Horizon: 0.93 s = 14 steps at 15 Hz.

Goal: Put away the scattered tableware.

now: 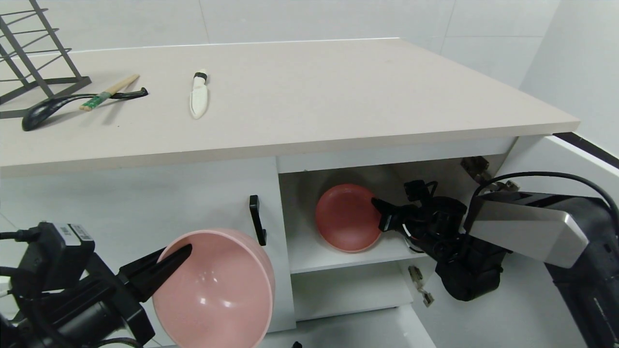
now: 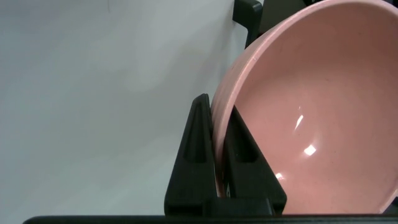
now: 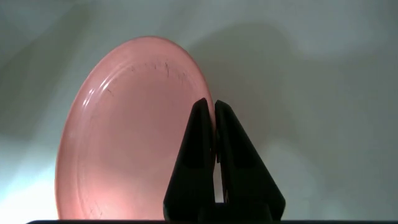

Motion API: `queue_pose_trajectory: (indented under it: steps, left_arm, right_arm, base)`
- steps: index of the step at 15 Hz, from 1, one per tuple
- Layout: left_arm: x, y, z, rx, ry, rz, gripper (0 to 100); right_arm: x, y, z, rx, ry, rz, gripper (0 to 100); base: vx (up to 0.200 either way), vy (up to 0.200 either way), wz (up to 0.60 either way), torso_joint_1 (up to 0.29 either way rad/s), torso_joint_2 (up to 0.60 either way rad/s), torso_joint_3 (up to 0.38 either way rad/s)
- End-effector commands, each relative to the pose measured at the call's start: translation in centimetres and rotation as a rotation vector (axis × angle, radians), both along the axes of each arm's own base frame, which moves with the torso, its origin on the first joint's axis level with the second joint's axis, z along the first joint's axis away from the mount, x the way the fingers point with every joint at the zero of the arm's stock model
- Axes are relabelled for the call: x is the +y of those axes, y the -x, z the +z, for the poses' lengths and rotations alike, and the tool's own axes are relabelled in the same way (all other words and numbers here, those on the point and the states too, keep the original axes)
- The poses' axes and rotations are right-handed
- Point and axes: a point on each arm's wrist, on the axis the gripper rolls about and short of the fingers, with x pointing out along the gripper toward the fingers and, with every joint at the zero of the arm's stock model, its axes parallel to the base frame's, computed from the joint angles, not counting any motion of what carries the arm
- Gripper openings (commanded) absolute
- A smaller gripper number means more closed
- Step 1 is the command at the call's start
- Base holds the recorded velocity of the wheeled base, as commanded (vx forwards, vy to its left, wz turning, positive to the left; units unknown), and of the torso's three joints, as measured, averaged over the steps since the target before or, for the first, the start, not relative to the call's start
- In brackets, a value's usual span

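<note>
Pink bowl (image 1: 217, 295) in left jaws, red plate (image 1: 346, 217) in right jaws

Tapered black left tool (image 1: 184, 251), matching right tool (image 1: 375, 201), silver forearm panel (image 1: 524, 227), looping black cables (image 1: 546, 175), white wrist label (image 1: 72, 233)

A dark wire rack (image 1: 63, 86) is seen at the upper left, set on a beige countertop (image 1: 338, 87) that is backed by a white tiled wall (image 1: 290, 19). Below, left of centre, a closed white door (image 1: 145, 203) is fitted with a black handle (image 1: 256, 220). A metal hinge (image 1: 476, 166) is mounted at the middle right, and a second hinge (image 1: 418, 285) lower down.
</note>
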Motion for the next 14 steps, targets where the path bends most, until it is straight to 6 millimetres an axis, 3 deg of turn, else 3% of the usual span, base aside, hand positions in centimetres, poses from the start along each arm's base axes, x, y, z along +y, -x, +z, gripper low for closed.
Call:
queue_pose_trajectory:
  steps: [1, 10, 11, 14]
  left_arm:
    - [-0.07, -0.14, -0.15, 0.009, -0.005, 0.0, 0]
    - [-0.07, -0.24, -0.11, 0.008, -0.004, 0.003, 0]
    - [-0.06, -0.21, -0.15, 0.009, -0.005, 0.003, 0]
    - [-0.11, -0.31, -0.2, 0.014, -0.007, 0.003, 0]
  right_arm:
    - [-0.29, -0.31, -0.48, 0.003, 0.001, -0.009, 0]
    - [-0.61, -0.59, -0.94, 0.003, 0.012, -0.051, 0]
    - [-0.6, -0.65, -0.96, 0.0, 0.013, -0.052, 100]
    - [-0.62, -0.6, -0.94, 0.0, 0.016, -0.052, 100]
  base:
    - [0.0, 0.0, 0.0, 0.0, 0.0, 0.0]
    - [0.0, 0.0, 0.0, 0.0, 0.0, 0.0]
    - [0.0, 0.0, 0.0, 0.0, 0.0, 0.0]
    - [0.0, 0.0, 0.0, 0.0, 0.0, 0.0]
